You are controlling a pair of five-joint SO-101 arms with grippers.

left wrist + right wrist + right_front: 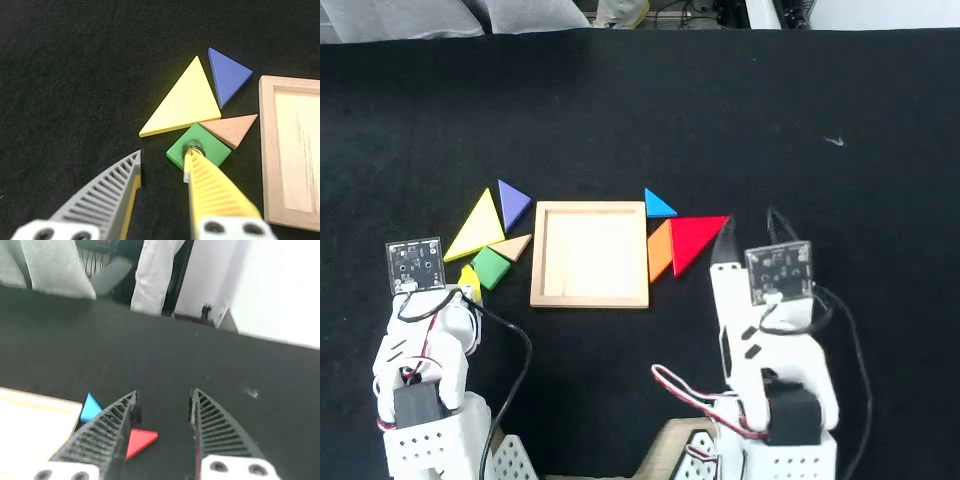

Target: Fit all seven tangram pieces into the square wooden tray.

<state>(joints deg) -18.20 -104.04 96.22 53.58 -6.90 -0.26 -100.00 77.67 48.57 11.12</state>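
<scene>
The square wooden tray (pixel 541 255) (pixel 270 150) (pixel 30 407) lies mid-table, and all the pieces lie on the cloth outside it. To its left are a yellow triangle (pixel 478 226) (pixel 185 100), a purple triangle (pixel 512 203) (pixel 227 75), a tan triangle (pixel 512 245) (pixel 232 130) and a green square (pixel 491 268) (pixel 210 147). To its right are a small blue triangle (pixel 658 206) (pixel 90 408), an orange piece (pixel 660 248) and a red triangle (pixel 695 238) (pixel 140 440). My left gripper (pixel 468 283) (pixel 163 152) is open, its yellow fingertip (pixel 192 152) on the green square. My right gripper (pixel 725 243) (pixel 164 393) hangs open beside the red triangle.
A black cloth (pixel 640 120) covers the table, with open room behind and in front of the tray. Both arm bases stand at the near edge. Past the far table edge are chair legs and white fabric (pixel 155 275).
</scene>
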